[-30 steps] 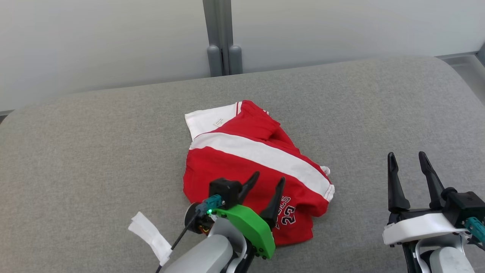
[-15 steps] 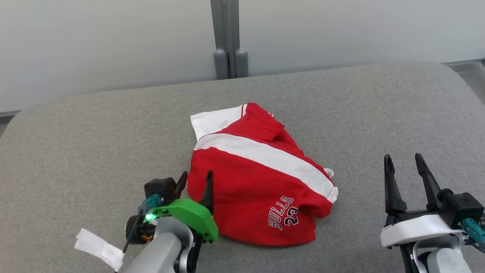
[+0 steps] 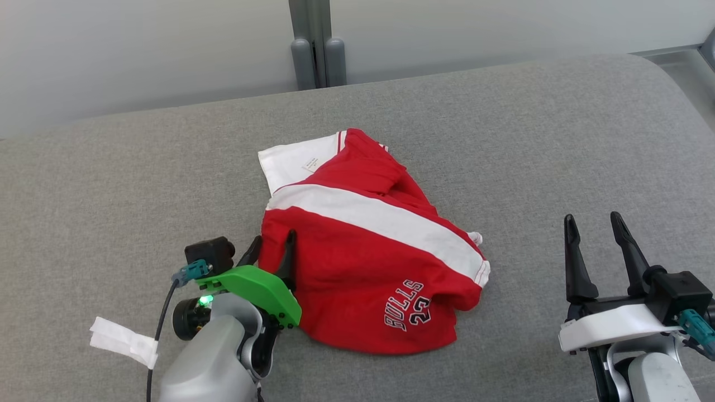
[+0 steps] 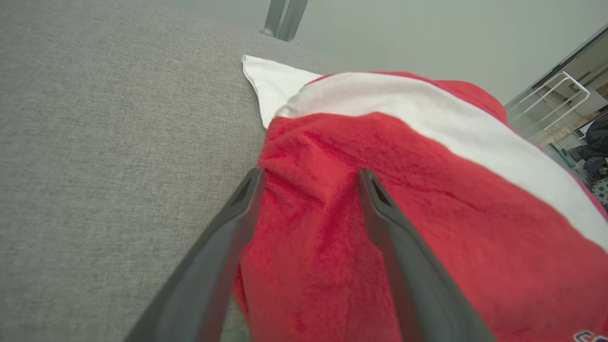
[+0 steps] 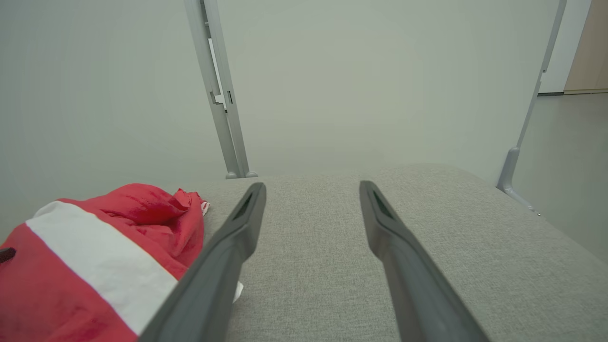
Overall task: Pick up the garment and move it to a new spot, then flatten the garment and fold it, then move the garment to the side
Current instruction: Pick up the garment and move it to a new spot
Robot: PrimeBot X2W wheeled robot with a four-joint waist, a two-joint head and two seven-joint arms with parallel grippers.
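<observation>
mid-cushion, a bit left of centre: red and white bulls 23 garment (image 3: 368, 262) lies in a loose rumpled heap on the grey fabric cushion (image 3: 111, 195). white stripe runs diagonally across it, a white panel with a small label sticks out at its back-left corner, and the print is at the front. it is not flat and not folded.

left gripper (image 3: 273, 237) is at the garment's left edge, near the cushion's front, jaws spread and clamping nothing. left wrist view: left gripper (image 4: 311, 173) straddles the hem, one finger along the grey fabric right beside the cloth edge, the other over the red cloth. cannot tell whether the tips press the cloth.

right gripper (image 3: 592, 218) is near the front right edge of the cushion, jaws apart, empty, well apart from the garment. the right wrist view shows bare grey between its fingers (image 5: 237, 237).

progress, as a judgement: early. looks like lining up a grab on the left hem. can't tell if the relocate step is done. flatten, fold and the final move to the side all look left to do. white tape tag (image 3: 123, 340) hangs off the left arm's cable, not part of the task.
</observation>
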